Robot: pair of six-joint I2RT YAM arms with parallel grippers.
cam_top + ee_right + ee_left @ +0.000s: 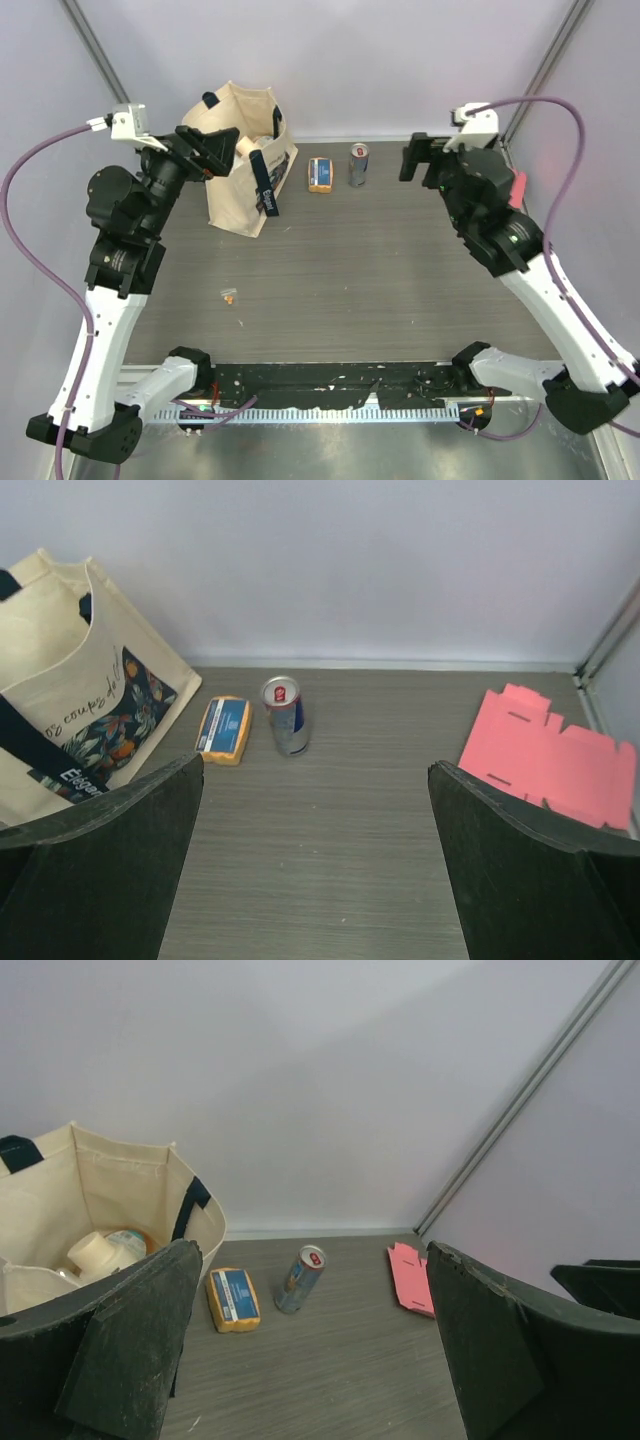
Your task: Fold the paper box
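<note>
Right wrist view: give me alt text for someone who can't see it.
The paper box lies flat and unfolded on the table at far right, untouched. The right tool, open and holding nothing, frames the foreground. A can, an orange-and-blue packet and a beige tote bag sit to the left.

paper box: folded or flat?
Flat, unfolded. The paper box lies spread on the table, tabs and slits showing, no sides raised.

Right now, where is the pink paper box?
In the right wrist view, the paper box lies flat on the table at its far right edge, well to the right of the can.
</note>
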